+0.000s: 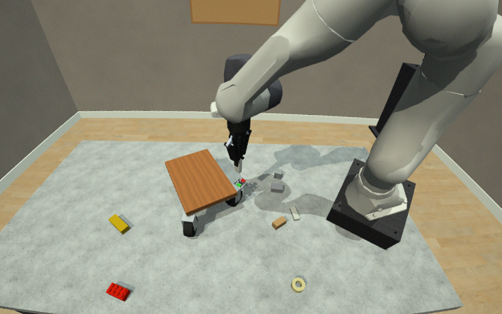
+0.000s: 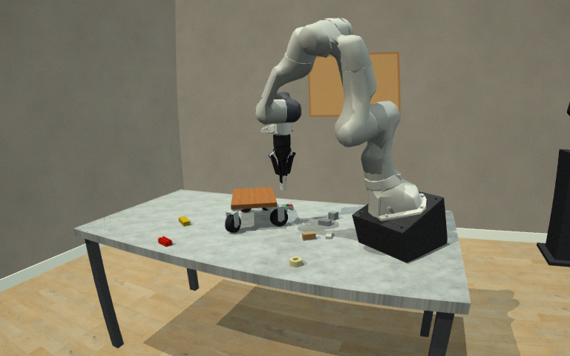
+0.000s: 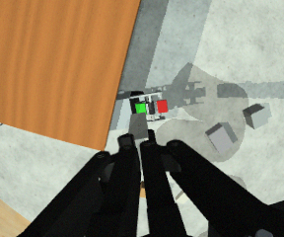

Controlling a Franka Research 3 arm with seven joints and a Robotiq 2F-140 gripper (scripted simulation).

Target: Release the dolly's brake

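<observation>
The dolly has an orange wooden deck on black casters and stands on the grey table; it also shows in the side view and the wrist view. The caster's brake pedal sticks out at the deck's right edge, with a green end and a red end side by side. I cannot tell which end is down. My gripper is shut on a small grey block. It hangs fingers down a little above the pedal, clear of it, and its fingertips show in the wrist view.
Two grey blocks, a tan block and a small white piece lie right of the dolly. A yellow brick, a red brick and a tape roll lie nearer the front. The black arm base stands at the right.
</observation>
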